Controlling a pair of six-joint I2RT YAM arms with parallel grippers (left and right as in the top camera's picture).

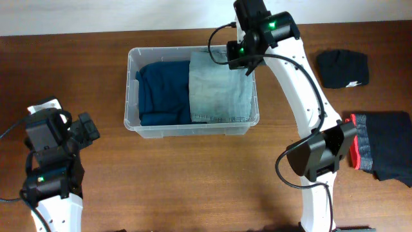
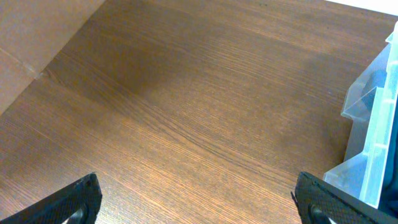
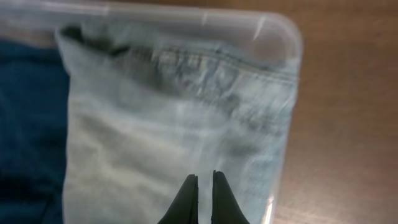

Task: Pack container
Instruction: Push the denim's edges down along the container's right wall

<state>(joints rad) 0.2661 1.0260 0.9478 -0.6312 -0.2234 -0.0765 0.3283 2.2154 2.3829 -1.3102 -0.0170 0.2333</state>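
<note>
The clear plastic container [image 1: 131, 90] stands at the table's middle back. Inside lie a folded dark blue garment [image 1: 161, 93] on the left and folded light denim jeans [image 1: 219, 93] on the right; the jeans also show in the right wrist view [image 3: 174, 124], beside the blue garment [image 3: 28, 124] and the container's rim [image 3: 273, 28]. My right gripper [image 1: 239, 58] [image 3: 202, 180] hovers over the container's far right corner, fingers shut and empty above the jeans. My left gripper [image 1: 87, 132] [image 2: 199, 199] is open and empty over bare wood left of the container [image 2: 373, 124].
A black folded garment [image 1: 343, 68] lies at the back right. A dark garment with a red and grey edge [image 1: 386, 151] lies at the right edge. Brown paper [image 2: 31, 43] covers the surface beyond the table's left edge.
</note>
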